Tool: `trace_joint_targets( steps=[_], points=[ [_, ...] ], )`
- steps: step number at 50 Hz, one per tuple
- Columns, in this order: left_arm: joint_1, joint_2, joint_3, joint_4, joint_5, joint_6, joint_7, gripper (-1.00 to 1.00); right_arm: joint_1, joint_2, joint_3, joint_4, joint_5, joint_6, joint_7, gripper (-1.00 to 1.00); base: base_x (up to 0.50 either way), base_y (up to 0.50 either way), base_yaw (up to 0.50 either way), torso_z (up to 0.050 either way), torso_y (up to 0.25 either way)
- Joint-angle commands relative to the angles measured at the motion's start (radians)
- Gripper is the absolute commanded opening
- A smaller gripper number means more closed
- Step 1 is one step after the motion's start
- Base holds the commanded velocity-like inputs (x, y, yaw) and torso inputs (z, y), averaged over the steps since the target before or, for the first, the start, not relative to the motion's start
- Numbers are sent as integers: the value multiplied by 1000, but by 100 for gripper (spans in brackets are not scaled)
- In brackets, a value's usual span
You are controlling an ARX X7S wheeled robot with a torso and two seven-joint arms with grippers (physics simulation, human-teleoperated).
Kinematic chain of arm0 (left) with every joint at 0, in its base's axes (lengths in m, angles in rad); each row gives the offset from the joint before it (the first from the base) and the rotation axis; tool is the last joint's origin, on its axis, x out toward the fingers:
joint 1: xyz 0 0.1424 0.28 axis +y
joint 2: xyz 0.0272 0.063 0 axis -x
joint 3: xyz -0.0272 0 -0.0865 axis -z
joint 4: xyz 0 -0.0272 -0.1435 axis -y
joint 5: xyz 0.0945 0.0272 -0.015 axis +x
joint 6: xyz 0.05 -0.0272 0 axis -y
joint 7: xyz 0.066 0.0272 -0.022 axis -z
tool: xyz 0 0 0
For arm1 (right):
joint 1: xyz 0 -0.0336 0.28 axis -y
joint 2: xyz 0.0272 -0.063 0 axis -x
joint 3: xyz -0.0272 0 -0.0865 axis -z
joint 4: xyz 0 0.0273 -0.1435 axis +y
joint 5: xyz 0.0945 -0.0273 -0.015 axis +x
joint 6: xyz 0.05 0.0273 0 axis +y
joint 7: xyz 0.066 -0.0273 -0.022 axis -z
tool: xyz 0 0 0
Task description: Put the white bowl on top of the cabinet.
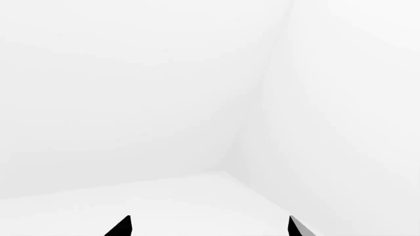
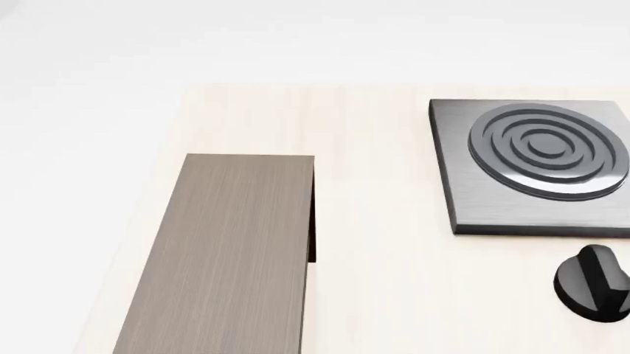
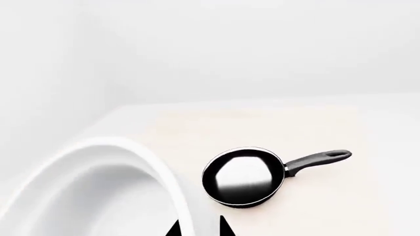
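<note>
So the white bowl [image 3: 111, 191] is right up against the right gripper [image 3: 200, 227] in the right wrist view: its thick rounded rim arcs down between the two dark fingertips, one tip on each side of the wall. Looks like the jaws are closed in on the rim, nearly together, with the bowl wall pinched between them. Past the bowl, on the pale wood table [image 3: 315, 132], there's a black frying pan [image 3: 244, 176] sitting flat, handle pointing away from the bowl, well apart from it.

From the head view the cabinet [image 2: 232, 258] runs along the left part of the table [image 2: 384, 295] — grey-brown wood-grain top, dark side showing on its right edge. Off to the right is a dark grey stove plate [image 2: 462, 184] with concentric rings, and a black knob [image 2: 591, 284] just in front of it. The bowl doesn't show in this view.

The left gripper [image 1: 206, 227] shows only two dark tips spread wide apart, nothing between them, just white walls beyond.

No writing, brands or labels readable on anything.
</note>
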Motion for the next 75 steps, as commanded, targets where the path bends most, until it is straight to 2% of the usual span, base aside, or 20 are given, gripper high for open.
trace_joint_targets(
  steps=[1, 8, 17, 33, 48, 62, 75],
  points=[
    [0, -1, 5, -2, -2, 1, -1, 100, 227, 7, -113, 250, -25, -99, -18, -100, 0, 0, 0, 0, 0],
    [-2, -5, 2, -2, -6, 0, -4, 100, 345, -11, -145, 451, -20, -192, -36, -100, 0, 0, 0, 0, 1],
    [-3, -6, 1, -3, -10, 3, -5, 100, 595, -37, -200, 947, -33, -424, -74, -100, 0, 0, 0, 0, 0],
    [-19, -13, 4, -3, -17, -11, -14, 100, 643, -103, -189, 954, 1, -277, -171, -100, 0, 0, 0, 0, 1],
    [-16, -16, 3, 3, -25, -15, -18, 100, 687, -161, -157, 954, 16, -94, -337, -100, 0, 0, 0, 0, 1],
    [-16, -18, 8, -4, -26, -9, -18, 100, 685, -203, -158, 954, 11, -26, -510, -100, 0, 0, 0, 0, 1],
    [-14, -20, 11, -5, -28, -7, -19, 100, 680, -230, -133, 953, 24, 13, -610, -100, 0, 0, 0, 1, 1]
  ],
)
